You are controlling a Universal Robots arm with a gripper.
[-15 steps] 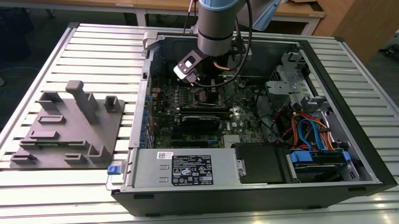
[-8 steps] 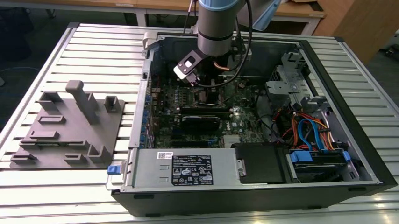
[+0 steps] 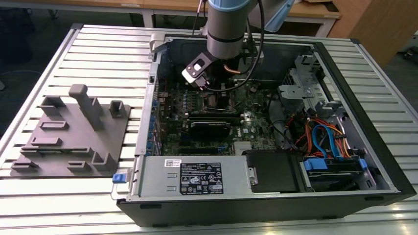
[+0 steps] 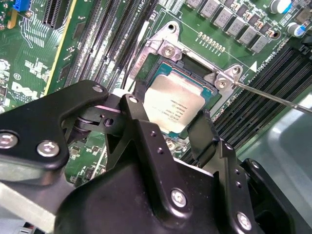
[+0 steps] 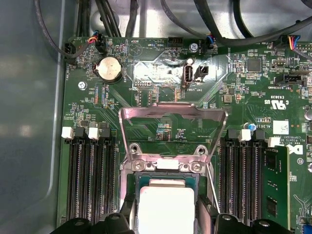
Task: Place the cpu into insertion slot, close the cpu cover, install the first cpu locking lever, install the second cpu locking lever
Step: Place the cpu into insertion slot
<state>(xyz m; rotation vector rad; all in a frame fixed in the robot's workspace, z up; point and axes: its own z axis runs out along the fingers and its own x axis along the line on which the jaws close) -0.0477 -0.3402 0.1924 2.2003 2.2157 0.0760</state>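
Pincer clamped on cpu | dull silver square in insertion slot | shiny metal cpu cover swung open

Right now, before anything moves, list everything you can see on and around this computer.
table: one, silver, slatted
computer case: one, black, open on the table
block: one, grey, on the table, exterior view's left of the case
power supply box: one, silver, inside the case
cables: bundle, blue and orange, inside the case
circuit board: one, green, in the case
coin battery: one, silver, on the board
memory slots: several, black, flanking the socket
socket: one, dark, on the board
socket cover: one, silver, raised open
chip: one, silver-grey, in the socket
levers: two, silver rods, beside the socket
arm: one, grey, reaching into the case
gripper: one, black, astride the chip
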